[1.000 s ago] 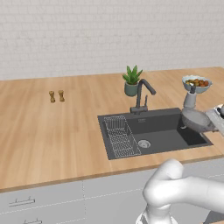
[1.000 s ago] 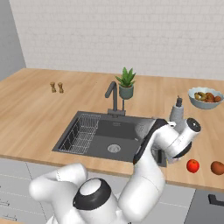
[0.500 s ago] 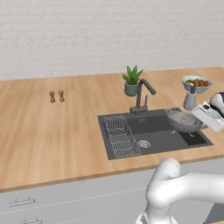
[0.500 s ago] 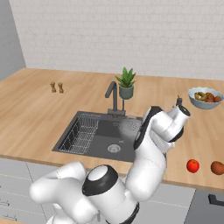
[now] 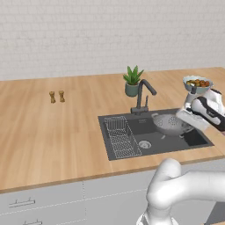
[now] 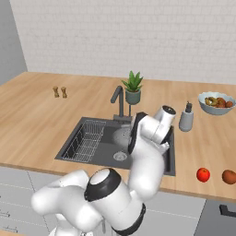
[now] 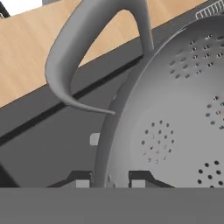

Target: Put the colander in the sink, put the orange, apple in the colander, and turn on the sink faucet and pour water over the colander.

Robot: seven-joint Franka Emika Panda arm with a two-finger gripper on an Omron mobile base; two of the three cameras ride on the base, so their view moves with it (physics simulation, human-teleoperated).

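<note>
The silvery colander point(image 5: 168, 124) hangs low over the right half of the dark sink point(image 5: 160, 144), tilted. My gripper point(image 5: 186, 121) is shut on its right rim. In the hand view the perforated colander point(image 7: 175, 122) is seen close up, its looped handle point(image 7: 83, 57) sticks up, and my gripper point(image 7: 109, 182) pinches the rim between its fingertips point(image 7: 81, 182). The dark gooseneck faucet point(image 5: 143, 94) stands behind the basin. The red apple point(image 6: 203, 174) and the orange point(image 6: 229, 176) lie on the counter right of the sink point(image 6: 107, 148). My arm hides most of the colander point(image 6: 121, 135) in the right base view.
A wire rack point(image 5: 122, 136) fills the sink's left part. A potted plant point(image 5: 132, 81) stands behind the faucet. A fruit bowl point(image 5: 197, 83) and a soap dispenser point(image 6: 186, 120) sit at the back right. Two small shakers point(image 5: 57, 96) stand far left.
My arm has swung left, carrying the colander from the counter side at the right over the basin and down toward the sink.
</note>
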